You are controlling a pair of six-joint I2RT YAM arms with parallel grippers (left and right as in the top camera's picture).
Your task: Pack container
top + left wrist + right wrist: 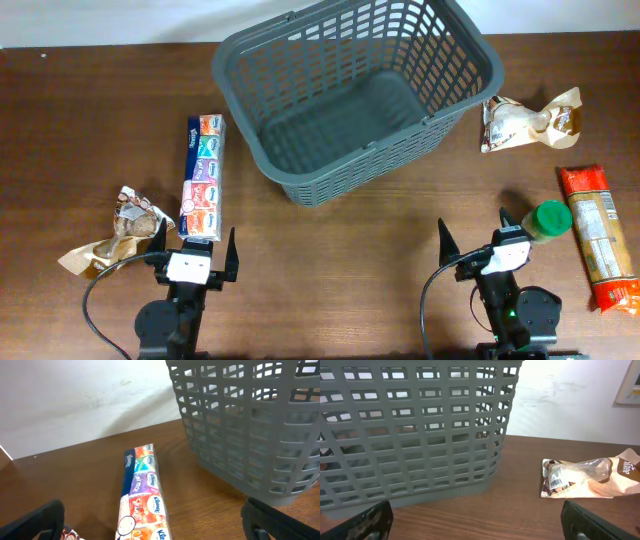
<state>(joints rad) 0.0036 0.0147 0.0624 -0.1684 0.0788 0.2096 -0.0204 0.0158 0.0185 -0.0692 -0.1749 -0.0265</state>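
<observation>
Progress is nil: container (pixel 330 175) at twelve o'clock sits empty, while tissue pack (pixel 203 175) at nine, jar (pixel 545 222) and pasta packet (pixel 598 238) at four lie outside. Both the left gripper (pixel 196 232) and right gripper (pixel 472 225) gape, holding nothing.

Saw a dark brown wooden table (pixel 330 250) under everything, with a white wall (pixel 75 400) rising behind its far edge. Found a long multipack of pocket tissues (pixel 203 175) lying flat on the left half, pointing lengthwise toward the wall, with Kleenex printed on its colourful packets. Noted a crumpled brown snack bag (pixel 115 232) just beside its near end, further left. On the right half, spotted a clear-and-brown food pouch (pixel 528 120) toward the far side, well apart from a green-capped jar (pixel 545 222) closer in. Made out a long orange pasta packet (pixel 598 238) just beside that jar, along the right edge.
</observation>
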